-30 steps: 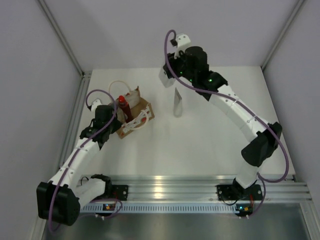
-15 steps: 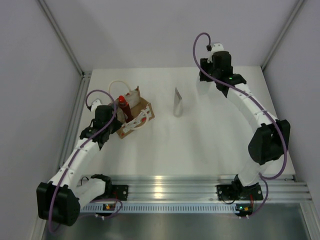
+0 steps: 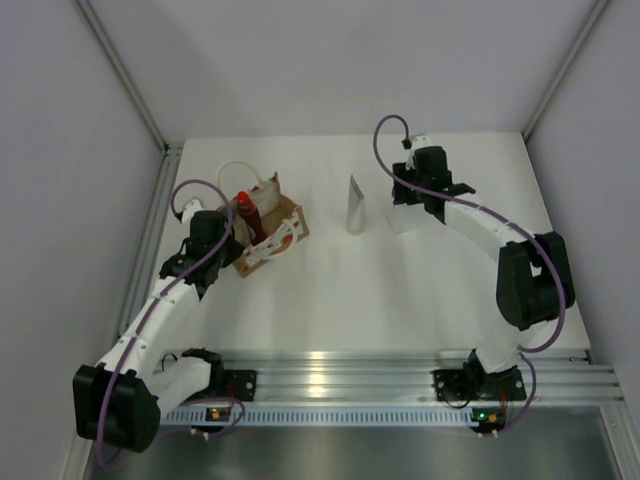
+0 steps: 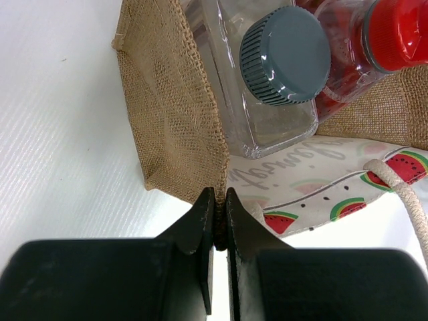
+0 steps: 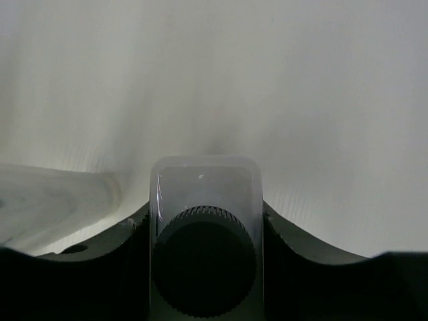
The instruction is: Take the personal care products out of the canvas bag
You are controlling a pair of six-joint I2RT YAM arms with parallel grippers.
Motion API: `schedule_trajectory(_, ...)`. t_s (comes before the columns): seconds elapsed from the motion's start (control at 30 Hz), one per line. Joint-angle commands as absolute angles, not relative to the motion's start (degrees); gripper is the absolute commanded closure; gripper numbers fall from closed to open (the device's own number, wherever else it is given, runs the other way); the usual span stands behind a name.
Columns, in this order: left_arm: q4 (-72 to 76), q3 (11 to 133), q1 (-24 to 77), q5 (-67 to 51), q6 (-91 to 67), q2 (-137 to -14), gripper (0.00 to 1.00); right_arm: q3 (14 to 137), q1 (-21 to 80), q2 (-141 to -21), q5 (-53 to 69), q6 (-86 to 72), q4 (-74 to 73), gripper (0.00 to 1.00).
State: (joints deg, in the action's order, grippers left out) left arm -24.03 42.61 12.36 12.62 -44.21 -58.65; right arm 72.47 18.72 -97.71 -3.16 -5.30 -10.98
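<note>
Near the table's left edge, the left gripper pinches the canvas bag's rim. Two bottles sit inside: the red bottle and the grey-capped bottle. One white tube stands mid-table, with bare surface in front of it. Just right of it, the right gripper, swung down from the back, clamps one dark-capped white bottle.

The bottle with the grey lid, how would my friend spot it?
Look at the white table, then the small tan canvas bag on its left side. Two bottles stick out of it, side by side. Yours is the clear squarish bottle with the grey ribbed cap; its neighbour is the red bottle with a red cap.
</note>
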Motion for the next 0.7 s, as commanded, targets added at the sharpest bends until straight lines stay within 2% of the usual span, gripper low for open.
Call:
schedule_trajectory(0.0,-24.35,42.63,12.48,9.67,-44.56,-58.27,1.00,71.99,18.98,-95.18,-0.70,-6.68,5.97,1.00)
schedule_trajectory(0.17,-24.26,42.63,12.48,10.28,-44.47,-58.36,1.00,70.05,18.98,-95.01,-1.41,-6.68,6.24,0.98)
schedule_trajectory(0.2,-24.34,42.63,12.48,10.37,-44.47,-58.45,1.00,70.05,18.98,-95.01,-1.58,-7.03,6.07,0.80)
schedule_trajectory(0.27,-24.26,42.63,12.48,10.28,-44.47,-58.88,1.00,70.22,19.16,-95.01,-1.84,-7.21,5.63,0.62)
schedule_trajectory(0.3,-24.26,42.71,12.48,10.11,-44.56,-58.97,1.00,70.40,19.33,-94.84,-1.93,-7.21,5.10,0.47)
schedule_trajectory(0.4,-24.35,42.63,12.48,10.02,-44.56,-58.98,1.00,70.93,19.86,-94.22,-2.99,-7.29,4.13,0.31)
schedule_trajectory(0.5,-24.35,42.54,12.48,10.20,-44.47,-58.62,1.00,71.89,19.95,-92.21,-3.34,-7.47,2.90,0.23)
schedule_trajectory(0.67,-24.35,42.54,12.48,9.93,-44.30,-58.18,1.00,75.49,22.22,-89.39,-8.06,-6.24,-2.10,0.21)
